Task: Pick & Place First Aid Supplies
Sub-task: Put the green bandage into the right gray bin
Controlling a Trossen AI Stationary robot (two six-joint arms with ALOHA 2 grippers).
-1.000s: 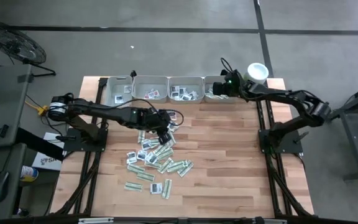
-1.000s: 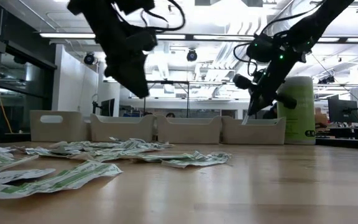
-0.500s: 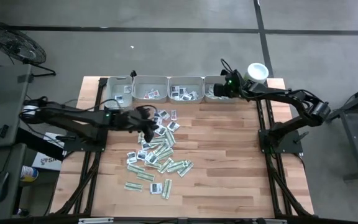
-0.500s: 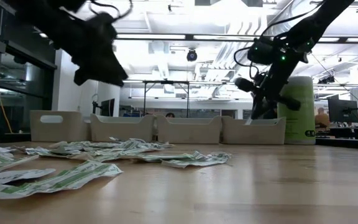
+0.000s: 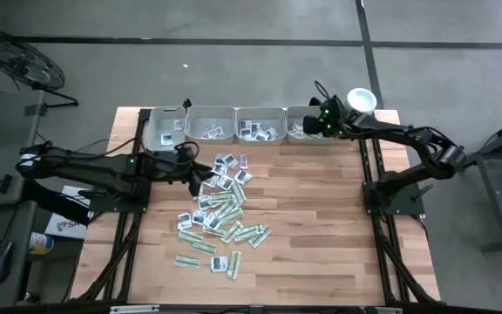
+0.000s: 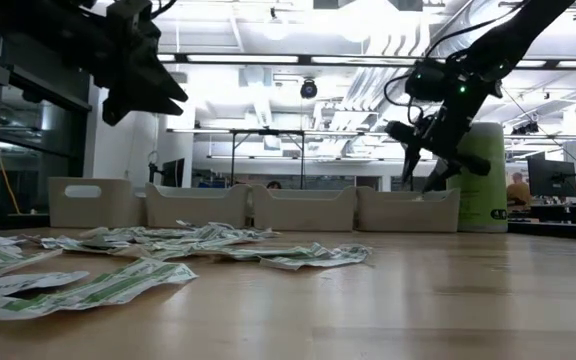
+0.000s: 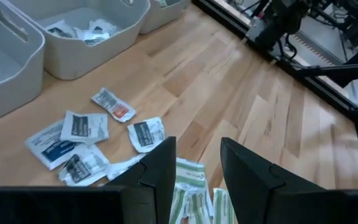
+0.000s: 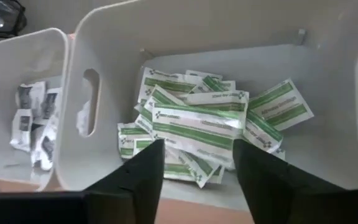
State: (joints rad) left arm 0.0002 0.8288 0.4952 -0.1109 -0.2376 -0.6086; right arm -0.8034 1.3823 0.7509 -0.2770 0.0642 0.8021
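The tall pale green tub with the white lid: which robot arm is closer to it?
The right. Its fingers hang over the rightmost grey plastic tray, right beside the tall pale green tub. The left fingers are far across the table, by the scattered sachets.

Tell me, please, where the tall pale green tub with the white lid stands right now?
In the high view the green tub stands at the table's far right corner, just right of the rightmost grey tray, with the right hand hovering beside it.

Bare wood right of the scattered sachets (image 5: 220, 209) lies free; trays (image 5: 210, 123) wall the far edge.
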